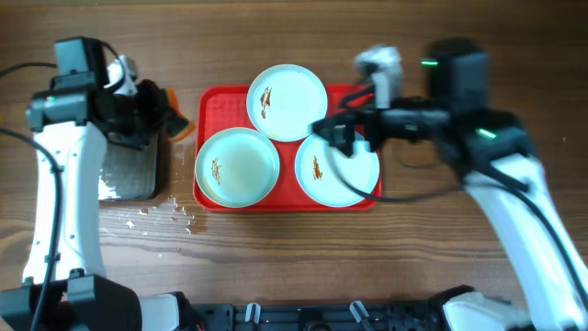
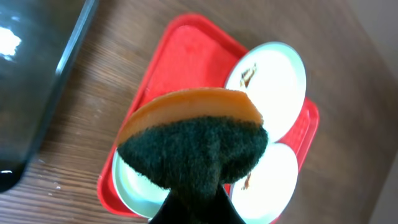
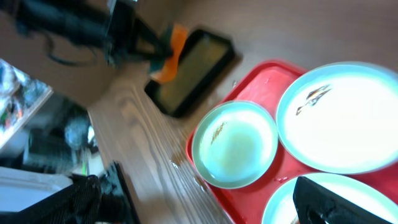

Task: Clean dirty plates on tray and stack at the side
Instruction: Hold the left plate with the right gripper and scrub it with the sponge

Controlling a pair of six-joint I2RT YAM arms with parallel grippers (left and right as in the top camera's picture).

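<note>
Three pale plates lie on the red tray (image 1: 219, 99): a far one (image 1: 287, 101), a left one (image 1: 237, 165) and a right one (image 1: 344, 175), each with a small brown smear. My left gripper (image 1: 165, 112) is left of the tray, shut on an orange sponge with a dark green pad (image 2: 193, 140); its jaws (image 2: 196, 208) show at the bottom of the left wrist view. My right gripper (image 1: 335, 136) hovers open and empty over the right plate's far left edge. The right wrist view shows the left plate (image 3: 235, 143), the far plate (image 3: 342, 118) and two dark fingers (image 3: 329, 202).
A black-rimmed shiny metal tray (image 1: 129, 170) lies left of the red tray, under my left arm, and also shows in the left wrist view (image 2: 31, 74). Water drops (image 1: 170, 211) dot the wood between the two trays.
</note>
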